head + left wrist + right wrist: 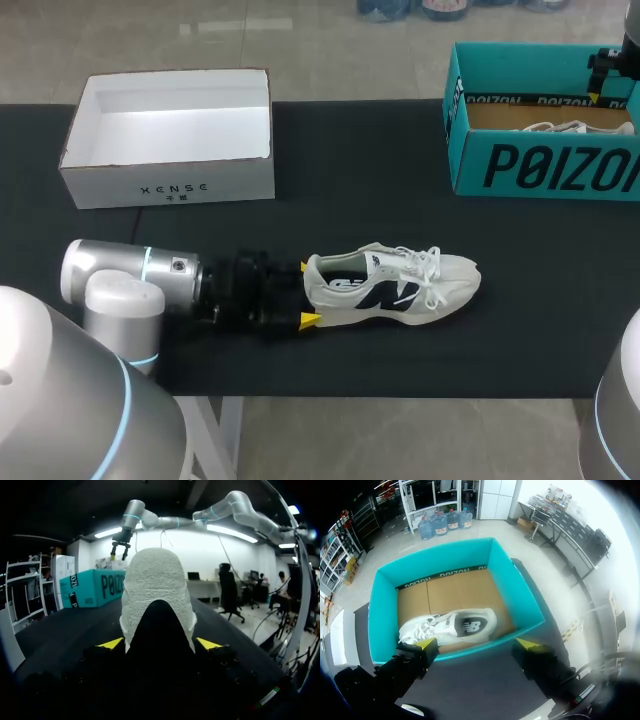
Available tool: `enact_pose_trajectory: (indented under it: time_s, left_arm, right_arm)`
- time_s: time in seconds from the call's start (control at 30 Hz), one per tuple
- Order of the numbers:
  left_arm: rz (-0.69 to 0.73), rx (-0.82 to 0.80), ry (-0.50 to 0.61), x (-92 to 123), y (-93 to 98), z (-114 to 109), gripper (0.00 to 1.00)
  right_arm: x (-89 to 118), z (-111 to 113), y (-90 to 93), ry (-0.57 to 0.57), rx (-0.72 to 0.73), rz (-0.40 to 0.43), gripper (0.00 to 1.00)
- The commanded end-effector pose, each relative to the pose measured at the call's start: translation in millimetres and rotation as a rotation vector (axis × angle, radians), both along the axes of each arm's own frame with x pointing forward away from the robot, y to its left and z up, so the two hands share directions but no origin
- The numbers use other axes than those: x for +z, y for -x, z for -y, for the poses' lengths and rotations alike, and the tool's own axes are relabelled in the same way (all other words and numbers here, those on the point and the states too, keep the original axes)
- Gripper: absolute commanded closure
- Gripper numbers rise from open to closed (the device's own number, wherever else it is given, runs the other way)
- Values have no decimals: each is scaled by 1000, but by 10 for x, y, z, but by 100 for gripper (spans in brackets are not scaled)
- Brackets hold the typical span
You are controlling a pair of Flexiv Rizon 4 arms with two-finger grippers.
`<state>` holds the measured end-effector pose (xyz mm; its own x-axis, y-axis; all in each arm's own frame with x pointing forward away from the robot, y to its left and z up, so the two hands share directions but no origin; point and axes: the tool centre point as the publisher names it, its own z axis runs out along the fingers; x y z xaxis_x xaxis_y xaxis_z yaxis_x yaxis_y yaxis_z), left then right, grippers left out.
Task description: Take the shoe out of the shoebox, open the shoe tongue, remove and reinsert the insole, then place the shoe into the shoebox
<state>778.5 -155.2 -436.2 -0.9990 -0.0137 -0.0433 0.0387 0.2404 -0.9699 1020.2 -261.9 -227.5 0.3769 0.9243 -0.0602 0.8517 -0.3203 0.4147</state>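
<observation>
Two shoes are in sight: the shoe (390,285) stands on its sole near the middle of the black bench (350,200), toe toward my right, and a second shoe (452,627) sits upright on the cardboard floor of the teal shoebox (540,165) at the bench's far right corner. Only the right wrist view shows that second shoe whole; the head view catches just its laces over the box wall. The left end effector (307,293) lies low along the bench behind the shoe, its yellow tips pressed against the two sides of the heel, gripping it; the left wrist view shows the heel filling the space between the tips. The right end effector (477,644) hangs above the shoebox's near wall with its fingers spread wide, holding nothing. A white box (170,185) sits open at the far left. The shoe is close to the bench's near edge, with bare black surface between it and both boxes.
</observation>
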Motion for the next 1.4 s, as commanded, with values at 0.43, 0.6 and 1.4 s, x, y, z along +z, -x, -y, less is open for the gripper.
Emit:
enact_pose_trajectory:
  time_s: [0.43,0.6,1.4]
  left_arm:
    - [0,2,-2,-23,19,11,100]
    - [0,2,-2,-23,19,11,100]
    - [0,2,-2,-23,19,11,100]
  right_arm:
    - [-4,1,8,0,0,2,0]
    - [-4,1,8,0,0,2,0]
    - [48,-1264,1061,43,42,-168,0]
